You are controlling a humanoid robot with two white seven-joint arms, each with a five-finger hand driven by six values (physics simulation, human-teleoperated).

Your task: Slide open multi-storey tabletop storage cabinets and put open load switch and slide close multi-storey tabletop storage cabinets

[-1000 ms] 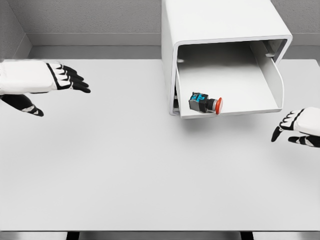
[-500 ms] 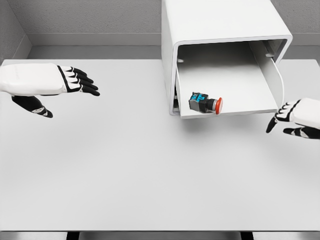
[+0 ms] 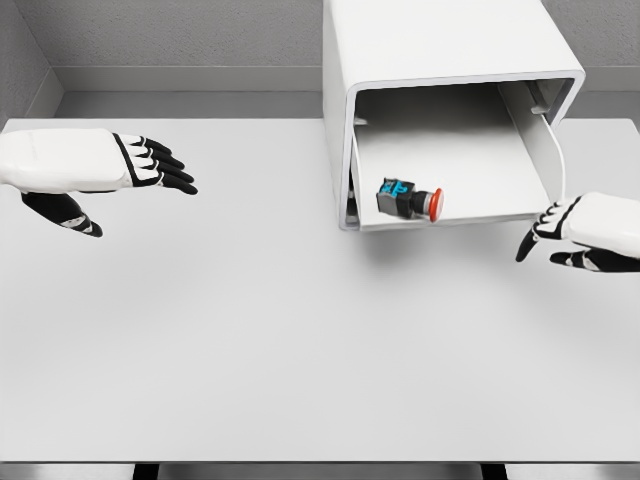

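Drawer (image 3: 455, 165) of white boxy tabletop cabinet (image 3: 440, 45) sits pulled out, black load switch with red button (image 3: 410, 199) lying at its front edge. Right hand (image 3: 578, 230) beside drawer's front corner, fingers loosely spread, empty. Left hand (image 3: 95, 165) flat, open, over grey table (image 3: 260, 340).

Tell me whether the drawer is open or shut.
Open. The drawer sticks out of the cabinet, its front edge past the opening, with the switch lying exposed on its floor. The right robot hand is near its front corner.
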